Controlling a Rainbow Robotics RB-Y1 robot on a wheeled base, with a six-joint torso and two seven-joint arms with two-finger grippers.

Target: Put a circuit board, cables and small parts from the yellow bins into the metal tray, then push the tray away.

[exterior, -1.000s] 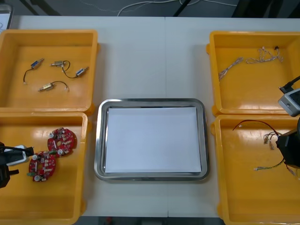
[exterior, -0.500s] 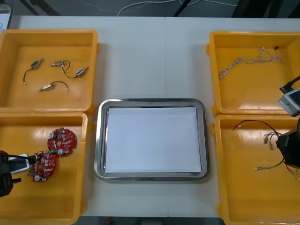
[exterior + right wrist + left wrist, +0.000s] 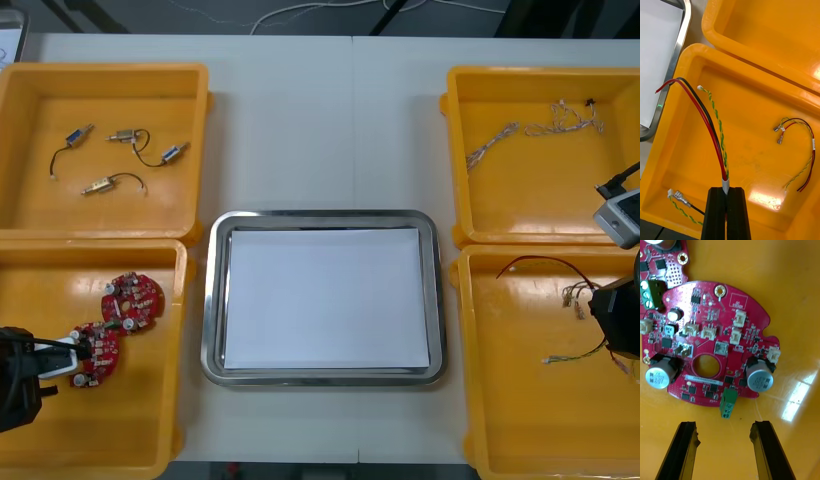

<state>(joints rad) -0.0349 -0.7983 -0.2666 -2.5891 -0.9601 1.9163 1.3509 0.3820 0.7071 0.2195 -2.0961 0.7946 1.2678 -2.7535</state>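
The left gripper (image 3: 725, 427) hangs low over the floor of a yellow bin (image 3: 790, 296), its fingers spread wide apart. Just ahead of the fingertips a round red circuit board (image 3: 711, 348) lies flat, its green plug pointing at the gap. A second board (image 3: 660, 266) lies just past it, touching or overlapping, I cannot tell which. The right gripper (image 3: 726, 189) is pinched tight on a cable (image 3: 723, 165) of red, black and twisted yellow-green wires. This cable rises from the fingertips and runs out over a second yellow bin (image 3: 752, 105). The held cable's other end hangs close beside the fingers, and a looped cable (image 3: 812, 144) lies farther off on the other side. Past the held cable's loose ends, outside the bin wall, sits the metal tray (image 3: 677, 48), white inside.
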